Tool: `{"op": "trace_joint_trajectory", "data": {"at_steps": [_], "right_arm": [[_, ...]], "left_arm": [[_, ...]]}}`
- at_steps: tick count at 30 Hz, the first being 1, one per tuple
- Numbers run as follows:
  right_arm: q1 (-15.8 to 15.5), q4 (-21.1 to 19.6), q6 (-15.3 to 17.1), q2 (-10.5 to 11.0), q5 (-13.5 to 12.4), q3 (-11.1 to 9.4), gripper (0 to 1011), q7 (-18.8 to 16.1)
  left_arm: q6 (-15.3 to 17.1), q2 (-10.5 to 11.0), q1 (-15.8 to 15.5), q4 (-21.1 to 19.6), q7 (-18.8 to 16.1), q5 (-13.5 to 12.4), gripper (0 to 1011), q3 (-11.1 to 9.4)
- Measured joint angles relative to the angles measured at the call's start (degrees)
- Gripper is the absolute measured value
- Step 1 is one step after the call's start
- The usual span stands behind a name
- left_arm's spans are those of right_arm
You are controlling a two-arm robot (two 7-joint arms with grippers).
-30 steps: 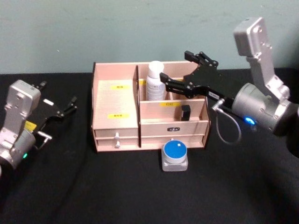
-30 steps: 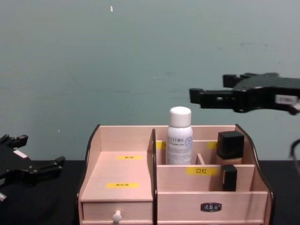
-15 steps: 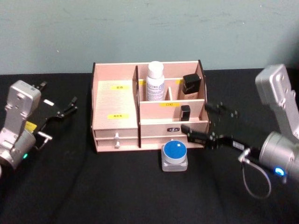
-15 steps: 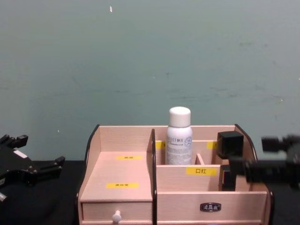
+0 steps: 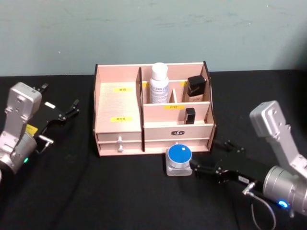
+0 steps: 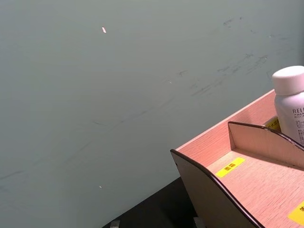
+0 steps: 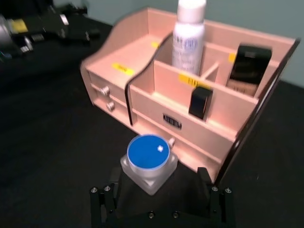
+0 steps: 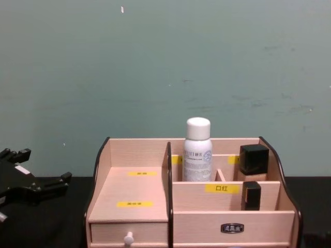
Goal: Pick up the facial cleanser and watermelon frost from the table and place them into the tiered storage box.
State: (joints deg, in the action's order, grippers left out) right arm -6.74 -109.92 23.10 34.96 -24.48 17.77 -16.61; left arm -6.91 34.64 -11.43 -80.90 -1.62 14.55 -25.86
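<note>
Right gripper (image 5: pixel 209 157), wide open and empty at lower right, lines up on the blue-lidded square jar (image 5: pixel 179 159) just before the pale wooden tiered storage box (image 5: pixel 117 103), white bottle (image 5: pixel 159 82) already inside: next, ease around it and close; left gripper (image 5: pixel 60 112) idles open, far left.

pale wood tiered storage box (image 5: pixel 110 103), yellow labels (image 5: pixel 121 118), blue-lidded jar (image 5: pixel 179 154), white bottle (image 5: pixel 159 86)

Matte grey-green wall (image 5: pixel 144 28) across upper frame, faint scuffs, one white fleck (image 8: pixel 122 9) upper left. Black table (image 5: pixel 120 196) surface spans lower frame; even, flat light
</note>
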Motion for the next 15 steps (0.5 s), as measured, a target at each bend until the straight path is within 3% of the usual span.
{"op": "trace_joint_trajectory", "data": {"at_steps": [9,15], "right_arm": [[2.34,3.57,2.73,-2.7,2.25,2.6,1000,0.54],[3.65,4.92,3.25,-3.98,3.07,3.17,1000,0.25]], "left_arm": [[0.0,0.0,0.0,0.0,0.0,0.0,1001,0.0],[0.0,0.0,0.0,0.0,0.0,0.0,1001,0.0]]}}
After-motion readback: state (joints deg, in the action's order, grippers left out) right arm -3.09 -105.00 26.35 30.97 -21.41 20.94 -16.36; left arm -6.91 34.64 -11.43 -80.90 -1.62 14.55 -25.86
